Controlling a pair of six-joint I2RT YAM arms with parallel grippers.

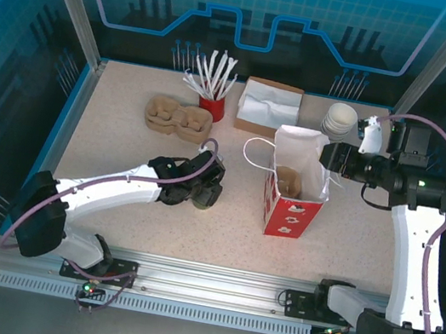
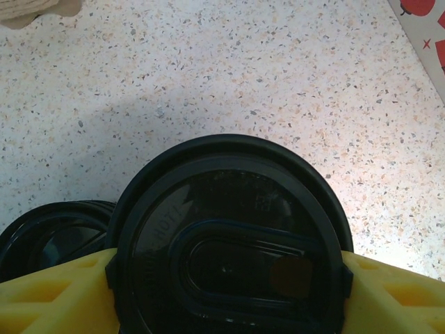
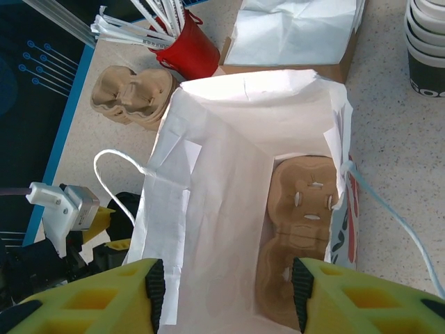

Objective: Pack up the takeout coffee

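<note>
Paper coffee cup with round black plastic lid, lower centre of left wrist frame, flanked by left gripper; clamping indeterminable; right gripper, fingers parted, over red-and-white paper bag.

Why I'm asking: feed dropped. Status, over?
Left gripper straddles the takeout coffee, grip unconfirmed. Right gripper open at bag mouth; carrier inside. Black lids close beside coffee.

Paper bag upright right of centre, 1 cup carrier inside it, takeout coffee left of the bag, lid stack just beside the coffee, carrier stack far left, straw cup just right of it, then napkin box, cup stack far right
</note>
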